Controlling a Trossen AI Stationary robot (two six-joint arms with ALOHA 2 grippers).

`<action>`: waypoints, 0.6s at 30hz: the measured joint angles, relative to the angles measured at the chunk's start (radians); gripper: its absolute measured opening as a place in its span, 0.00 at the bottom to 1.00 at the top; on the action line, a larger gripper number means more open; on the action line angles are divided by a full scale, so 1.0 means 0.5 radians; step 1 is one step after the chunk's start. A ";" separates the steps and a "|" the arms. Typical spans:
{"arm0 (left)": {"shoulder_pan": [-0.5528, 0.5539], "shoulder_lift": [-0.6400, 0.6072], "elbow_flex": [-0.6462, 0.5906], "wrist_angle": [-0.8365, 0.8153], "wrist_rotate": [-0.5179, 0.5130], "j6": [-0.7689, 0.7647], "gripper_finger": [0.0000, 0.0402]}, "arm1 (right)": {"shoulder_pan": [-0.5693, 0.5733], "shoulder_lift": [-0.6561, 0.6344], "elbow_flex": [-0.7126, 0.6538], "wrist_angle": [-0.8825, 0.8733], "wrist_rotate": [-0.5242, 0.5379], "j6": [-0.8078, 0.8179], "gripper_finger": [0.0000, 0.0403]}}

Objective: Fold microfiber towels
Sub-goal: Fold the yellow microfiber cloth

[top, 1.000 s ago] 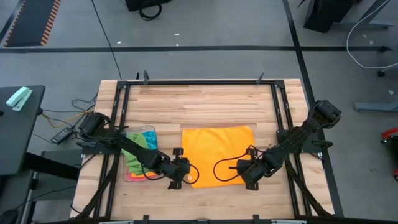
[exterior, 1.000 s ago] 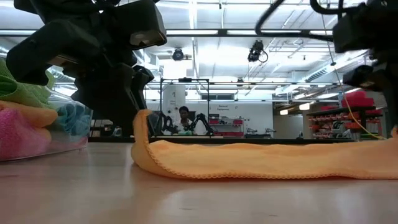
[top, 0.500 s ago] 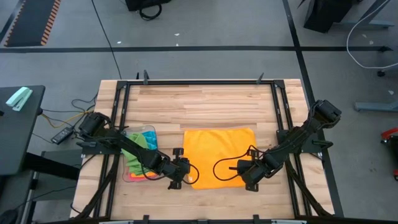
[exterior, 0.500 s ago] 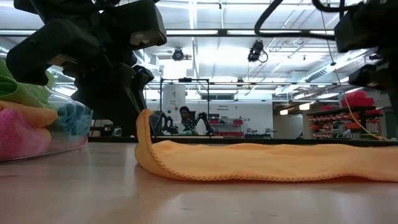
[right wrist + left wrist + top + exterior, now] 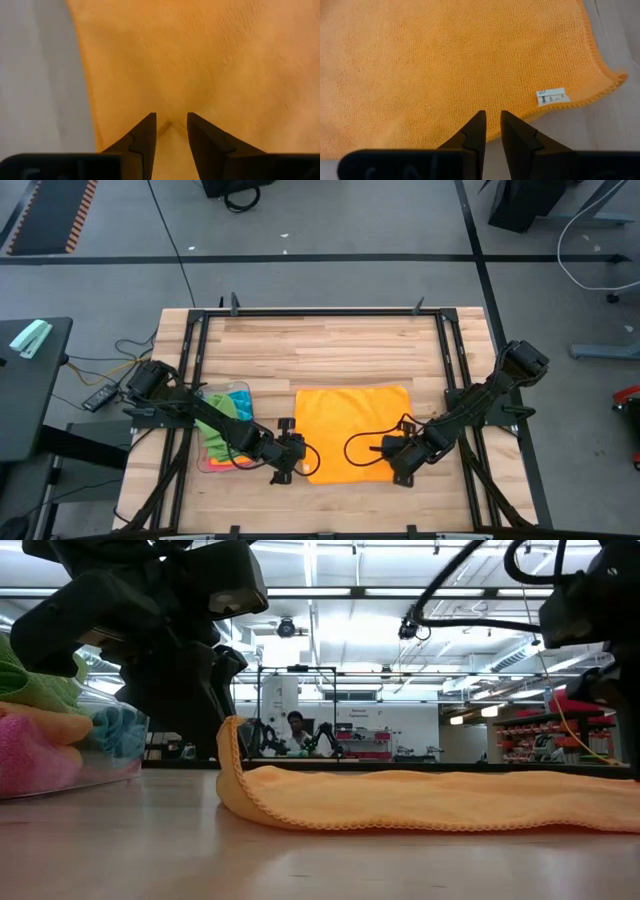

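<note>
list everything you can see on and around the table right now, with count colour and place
orange towel: one, orange, spread flat on the table's middle front, white tag near one corner
clear tray: one, transparent, at the table's left, holding the spare towels
spare towels: a pile, green, blue, orange and pink, in the tray
table: one, light wood with a black frame
person: one, far off in the room behind
left hand: one, dark, at the towel's front left edge, fingers slightly apart
right hand: one, dark, at the towel's front right corner, fingers apart
</note>
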 joint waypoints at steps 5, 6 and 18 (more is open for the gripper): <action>-0.001 0.000 0.000 0.000 0.000 0.000 0.17 | 0.001 0.000 0.000 0.047 -0.001 0.075 0.28; -0.001 -0.001 0.000 0.000 0.000 0.000 0.18 | 0.003 0.000 0.000 0.043 0.000 0.089 0.28; -0.001 -0.001 0.000 0.000 0.000 0.002 0.16 | 0.053 0.017 -0.001 0.042 0.022 0.211 0.28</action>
